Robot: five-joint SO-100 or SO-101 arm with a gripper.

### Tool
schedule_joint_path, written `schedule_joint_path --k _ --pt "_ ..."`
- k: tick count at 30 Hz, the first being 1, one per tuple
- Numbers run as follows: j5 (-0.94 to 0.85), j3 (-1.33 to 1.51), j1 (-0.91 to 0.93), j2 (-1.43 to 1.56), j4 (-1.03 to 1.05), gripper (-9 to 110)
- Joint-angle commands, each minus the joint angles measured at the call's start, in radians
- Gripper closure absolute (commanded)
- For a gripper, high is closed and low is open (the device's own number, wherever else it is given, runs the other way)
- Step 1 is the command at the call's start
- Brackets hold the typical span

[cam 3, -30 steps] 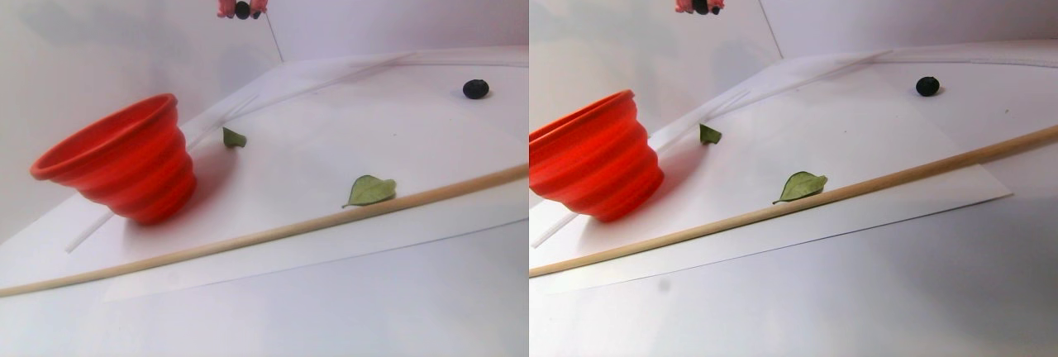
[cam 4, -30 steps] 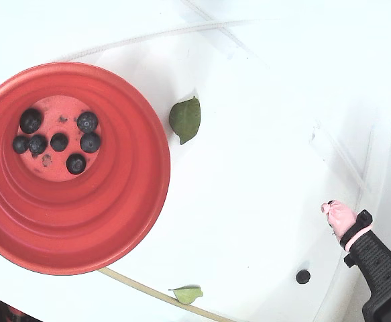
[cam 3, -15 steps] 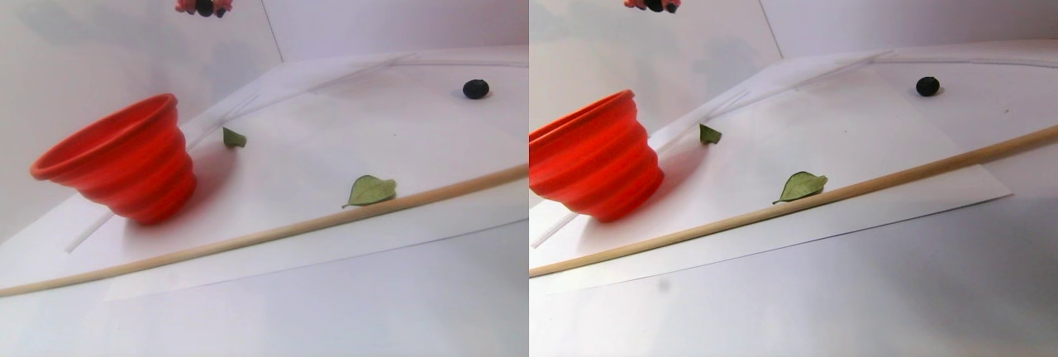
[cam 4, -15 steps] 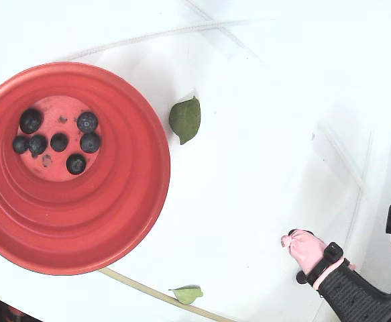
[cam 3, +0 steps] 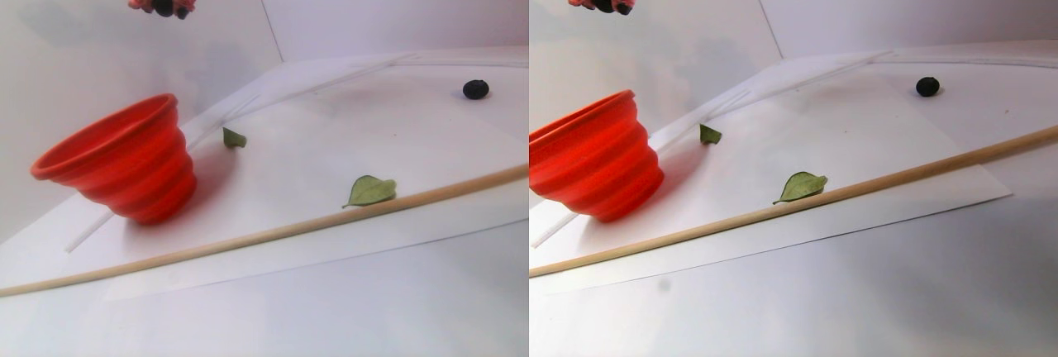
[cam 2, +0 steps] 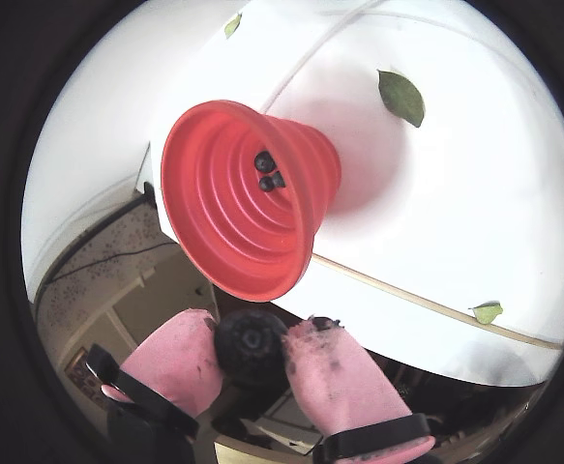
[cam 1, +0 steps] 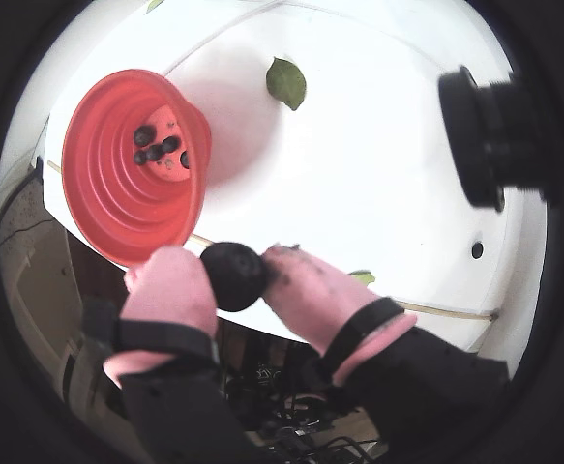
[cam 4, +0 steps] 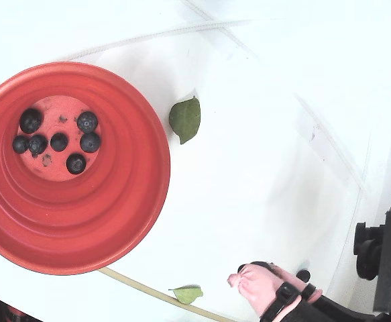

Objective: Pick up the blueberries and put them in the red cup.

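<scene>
Claw (cam 2: 252, 350) pinches a blueberry (cam 2: 251, 348) — red cup (cam 2: 225, 208) just beyond.

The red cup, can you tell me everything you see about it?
The red cup is big, round and orange-red, like soft plastic, with stepped rings inside and ridged sides. It is wide at the top, narrow at the bottom, and stands upright on the white table. Seven blueberries lie on its paler bottom. The gripper is not touching it.

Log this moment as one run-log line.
phase: carry | claw: shut on blueberry, raised | red cup: seven blueberries inside | one berry on table
</scene>
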Motion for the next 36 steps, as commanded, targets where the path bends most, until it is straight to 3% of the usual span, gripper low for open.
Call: schedule_joint_path --k 1,17,36 --pt "0.017 -0.008 -0.069 0.060 0.003 90" --pt "0.117 0.058 -0.207 -0.002 -0.020 90" --pt "0.173 0.143 -0.267 -0.179 -0.204 90"
